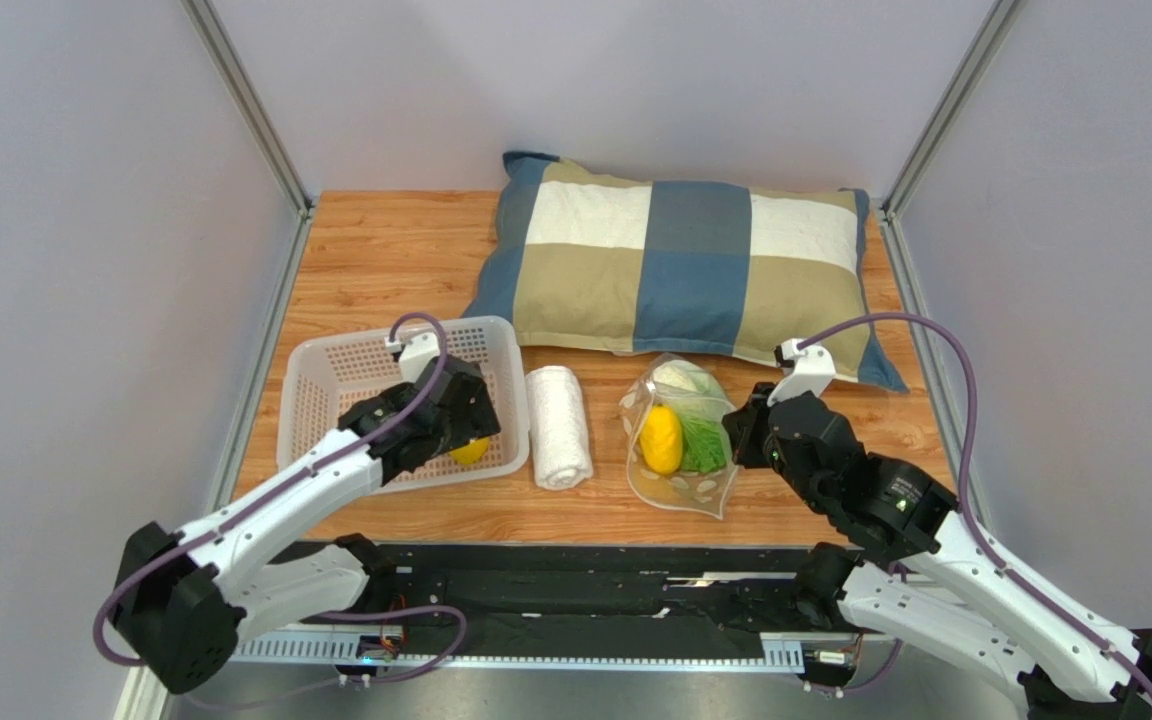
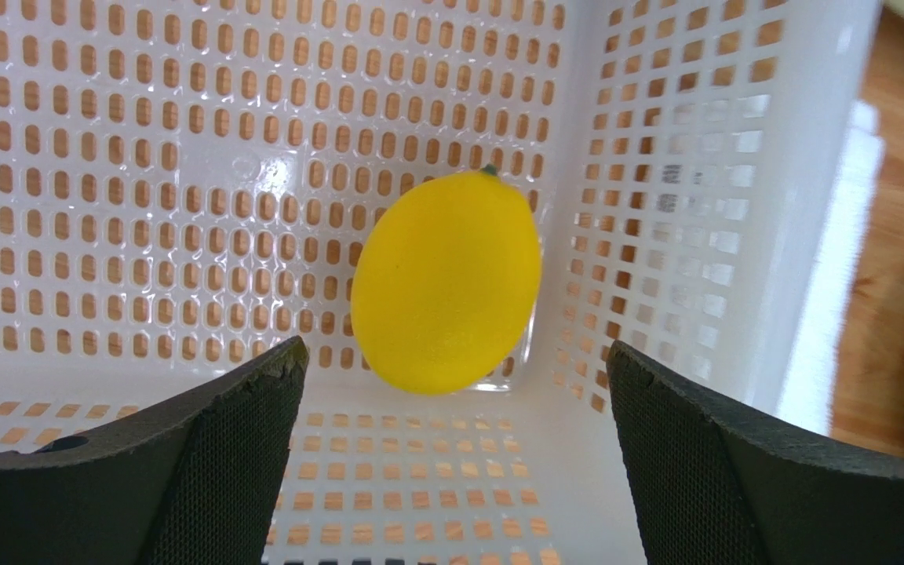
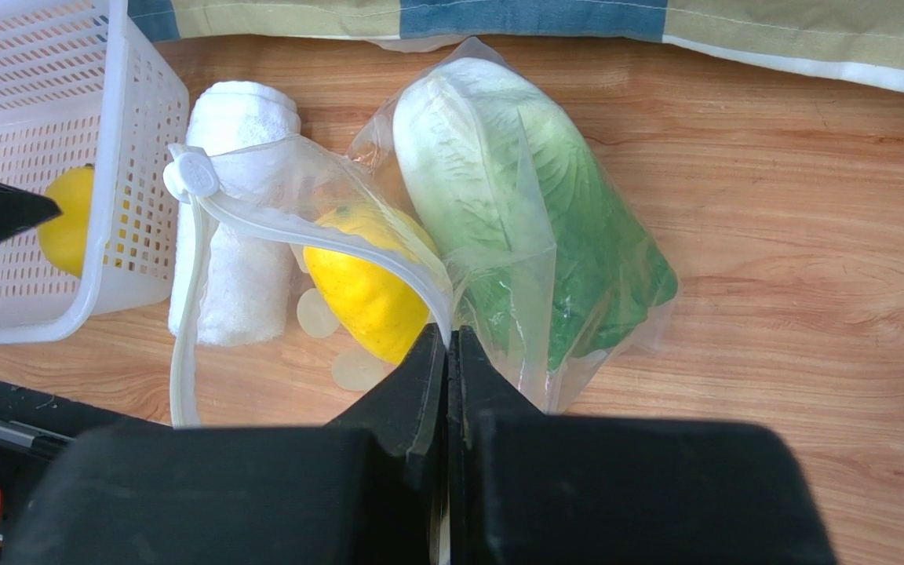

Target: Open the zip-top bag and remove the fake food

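The clear dotted zip-top bag point(image 1: 683, 450) lies on the wooden table in front of the pillow, its mouth open toward the left point(image 3: 245, 200). Inside it are a green-and-white cabbage point(image 3: 528, 224) and a yellow lemon point(image 3: 368, 288). My right gripper point(image 3: 447, 341) is shut on the bag's rim and shows in the top view point(image 1: 736, 428). A second yellow lemon point(image 2: 445, 283) lies in the white basket point(image 2: 681, 236), also seen in the top view point(image 1: 468, 450). My left gripper point(image 2: 454, 389) is open and empty, just above that lemon, inside the basket point(image 1: 330, 375).
A rolled white towel point(image 1: 557, 426) lies between the basket and the bag. A checked blue-and-tan pillow point(image 1: 683, 267) lies at the back. Metal frame posts and grey walls stand at both sides of the table.
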Robot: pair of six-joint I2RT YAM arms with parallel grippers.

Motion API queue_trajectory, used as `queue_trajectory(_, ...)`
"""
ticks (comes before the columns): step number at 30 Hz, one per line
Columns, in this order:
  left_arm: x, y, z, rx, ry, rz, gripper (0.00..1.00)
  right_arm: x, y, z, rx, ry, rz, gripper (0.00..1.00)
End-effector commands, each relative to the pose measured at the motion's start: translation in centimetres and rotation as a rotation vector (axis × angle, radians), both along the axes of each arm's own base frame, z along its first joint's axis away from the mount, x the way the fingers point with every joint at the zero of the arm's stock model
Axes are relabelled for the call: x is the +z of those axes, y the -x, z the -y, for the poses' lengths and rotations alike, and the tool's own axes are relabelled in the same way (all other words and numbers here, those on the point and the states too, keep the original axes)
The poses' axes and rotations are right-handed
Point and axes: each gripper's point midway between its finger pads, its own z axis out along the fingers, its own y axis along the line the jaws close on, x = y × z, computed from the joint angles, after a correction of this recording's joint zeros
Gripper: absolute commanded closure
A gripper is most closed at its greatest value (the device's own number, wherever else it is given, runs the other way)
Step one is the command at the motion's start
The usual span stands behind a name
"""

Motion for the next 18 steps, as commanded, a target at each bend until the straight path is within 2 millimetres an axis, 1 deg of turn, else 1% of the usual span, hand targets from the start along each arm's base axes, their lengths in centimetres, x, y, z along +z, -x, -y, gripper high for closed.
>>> queue_trajectory(1,5.7,0.3,1.0,-0.055,0.135,0.121,0.03,1.7,-0.4,-0.5,0.004,-0.045,0.039,1.00)
queue_trajectory(2,6.5,0.4,1.8,-0.134,0.155,0.148,0.09,1.7,-0.3,-0.6,0.005,-0.046,0.038,1.00)
queue_trajectory(3,8.7,-0.4,3.7,-0.207,0.237,0.234,0.14,1.7,-0.3,-0.6,0.007,-0.050,0.039,1.00)
queue_trajectory(4,10.0,1.0,6.4,-0.363,0.359,0.255,0.17,1.8,-0.4,-0.7,0.006,-0.055,0.043,1.00)
queue_trajectory(5,11.3,1.5,8.2,-0.466,0.431,0.297,0.24,1.8,-0.5,-0.8,0.009,-0.054,0.042,1.00)
queue_trajectory(6,14.3,1.5,10.4,-0.569,0.531,0.406,0.26,1.8,-0.5,-1.0,0.013,-0.056,0.041,1.00)
queue_trajectory(7,15.2,3.3,12.5,-0.713,0.628,0.390,0.27,1.8,-0.5,-1.1,0.015,-0.056,0.041,1.00)
queue_trajectory(8,16.2,4.5,14.0,-0.798,0.671,0.402,0.32,1.8,-0.5,-1.1,0.014,-0.059,0.041,1.00)
queue_trajectory(9,17.3,5.1,15.2,-0.864,0.687,0.420,0.35,1.8,-0.6,-1.2,0.015,-0.056,0.040,1.00)
queue_trajectory(10,18.5,5.3,16.4,-0.906,0.676,0.431,0.36,1.7,-0.6,-1.2,0.015,-0.053,0.035,1.00)
queue_trajectory(11,19.0,7.3,18.1,-1.011,0.645,0.438,0.38,1.6,-0.6,-1.2,0.015,-0.048,0.035,1.00)
queue_trajectory(12,20.4,7.9,19.0,-1.044,0.627,0.452,0.39,1.7,-0.7,-1.2,0.013,-0.050,0.036,1.00)
queue_trajectory(13,19.5,7.8,20.2,-1.045,0.582,0.433,0.40,1.6,-0.7,-1.2,0.011,-0.050,0.035,1.00)
queue_trajectory(14,19.4,9.1,21.4,-1.085,0.575,0.416,0.45,1.7,-0.7,-1.2,0.010,-0.049,0.035,1.00)
queue_trajectory(15,19.8,9.4,22.2,-1.095,0.579,0.422,0.50,1.7,-0.7,-1.2,0.013,-0.051,0.035,1.00)
queue_trajectory(16,18.9,9.3,23.2,-1.091,0.562,0.408,0.51,1.8,-0.7,-1.3,0.012,-0.057,0.034,1.00)
queue_trajectory(17,18.6,10.2,24.2,-1.109,0.570,0.399,0.52,2.0,-0.7,-1.3,0.011,-0.061,0.037,1.00)
queue_trajectory(18,18.7,10.1,24.9,-1.101,0.575,0.406,0.53,2.1,-0.6,-1.3,0.007,-0.066,0.036,1.00)
